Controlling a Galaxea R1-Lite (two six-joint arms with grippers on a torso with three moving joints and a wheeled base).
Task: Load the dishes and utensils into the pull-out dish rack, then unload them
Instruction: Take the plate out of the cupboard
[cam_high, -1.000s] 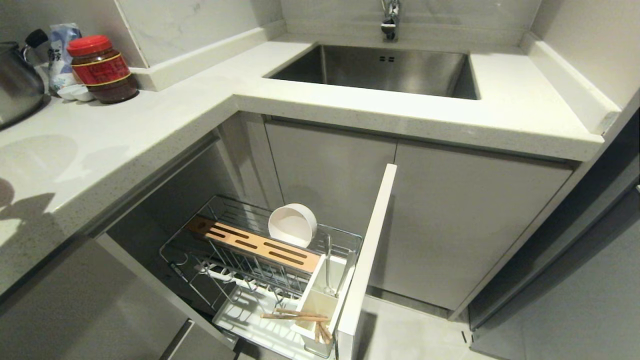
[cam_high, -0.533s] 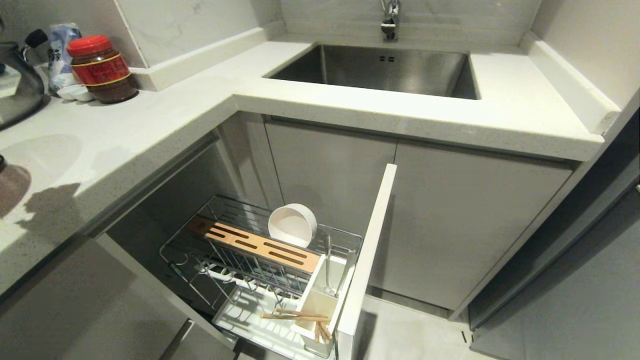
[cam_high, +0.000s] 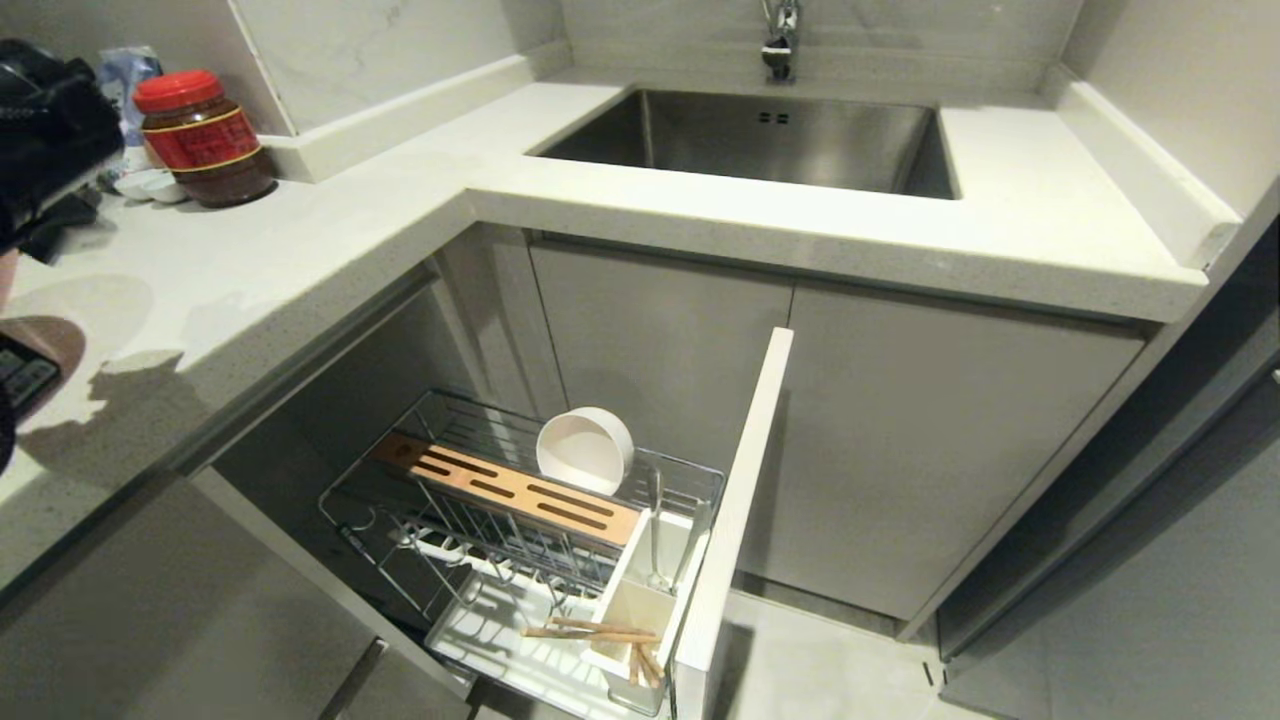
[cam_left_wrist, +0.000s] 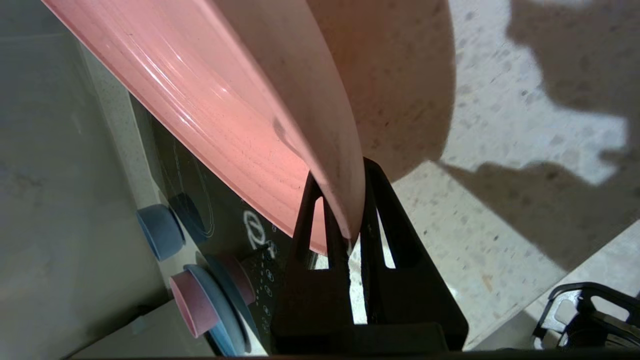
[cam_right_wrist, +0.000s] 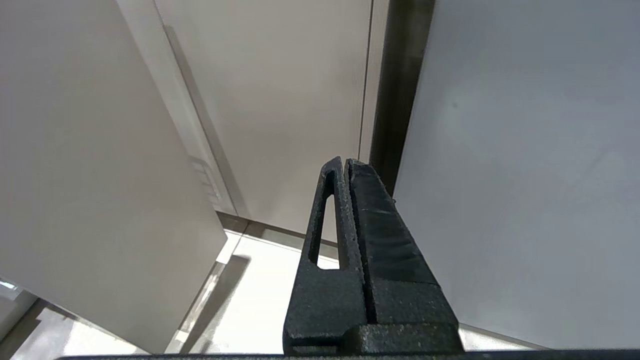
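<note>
Left gripper (cam_left_wrist: 345, 200) jaws clench the pink plate (cam_left_wrist: 240, 115) by its rim, edge-on above the counter (cam_left_wrist: 500, 175), ready for slotting upright into the rack (cam_high: 520, 510); right gripper (cam_right_wrist: 346, 165) jaws are clenched empty.

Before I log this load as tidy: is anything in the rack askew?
Yes. Two chopsticks lie flat across the cutlery box rim, poking out over the drip tray, not standing inside. The bowl stands on edge, as racked.

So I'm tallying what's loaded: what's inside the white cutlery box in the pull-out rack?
Wooden chopsticks lie across the white cutlery box's near end, more sticking up beside them. Slim metal cutlery stands at its far end. The box walls hide their lower ends.
</note>
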